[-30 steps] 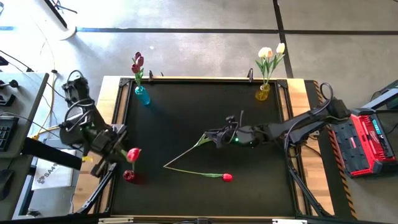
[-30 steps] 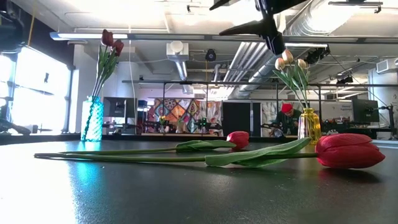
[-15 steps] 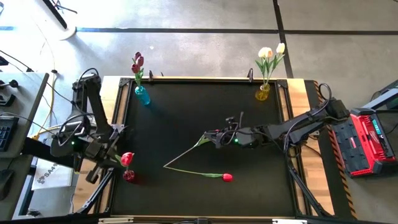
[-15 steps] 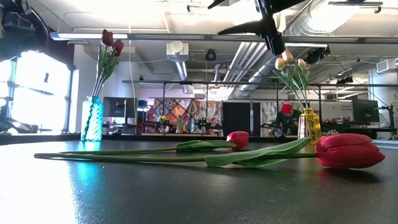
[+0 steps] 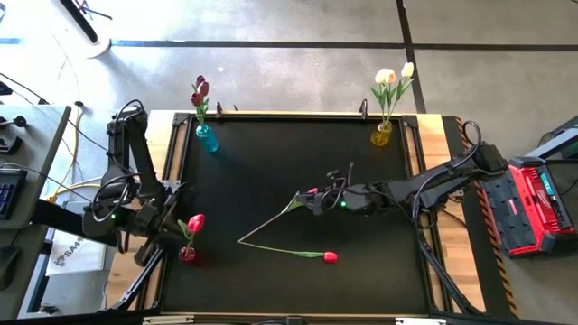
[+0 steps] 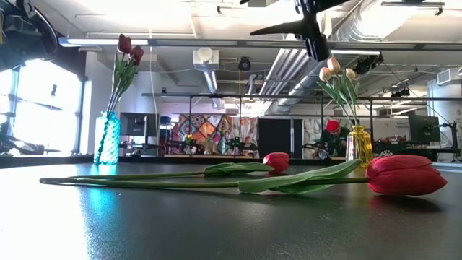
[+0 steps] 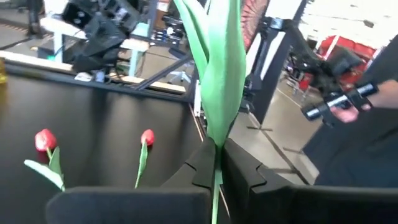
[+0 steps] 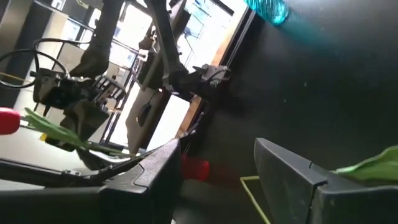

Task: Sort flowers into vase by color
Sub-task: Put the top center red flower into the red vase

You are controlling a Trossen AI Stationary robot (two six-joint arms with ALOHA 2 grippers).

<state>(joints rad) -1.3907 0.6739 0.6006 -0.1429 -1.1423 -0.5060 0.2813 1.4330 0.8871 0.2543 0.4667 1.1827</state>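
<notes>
A red tulip (image 5: 194, 221) is in my shut left gripper (image 5: 174, 231) at the table's left edge, just above a small red vase (image 5: 187, 255). Whether its stem reaches into that vase I cannot tell. Two more red tulips lie flat on the black table: one (image 5: 330, 257) toward the near edge and one (image 5: 271, 221) with its head end under my right gripper (image 5: 303, 198). That gripper hangs open above the table and touches nothing. A blue vase (image 5: 207, 138) holds dark pink flowers and a yellow vase (image 5: 382, 134) holds cream ones. My left gripper pinches the tulip's thin green stem (image 7: 215, 163) between its two fingers, just below a long leaf (image 7: 219, 68). The fingers point level, toward the table's right side, and lie across the stem. The tulip stands roughly upright and is lifted clear of the table.
The blue and yellow vases stand at the far left and far right corners. The table has a raised frame (image 5: 289, 115) around it. A red case (image 5: 537, 203) sits off the table to the right. The room shows beyond the far edge in the low view.
My left gripper has sunk a little beside the red vase and rolled at the wrist, staying shut on the tulip. The tulip's head has swung slightly, first toward the vase and then back. The right arm has shifted slightly, and the two lying tulips have kept still.
</notes>
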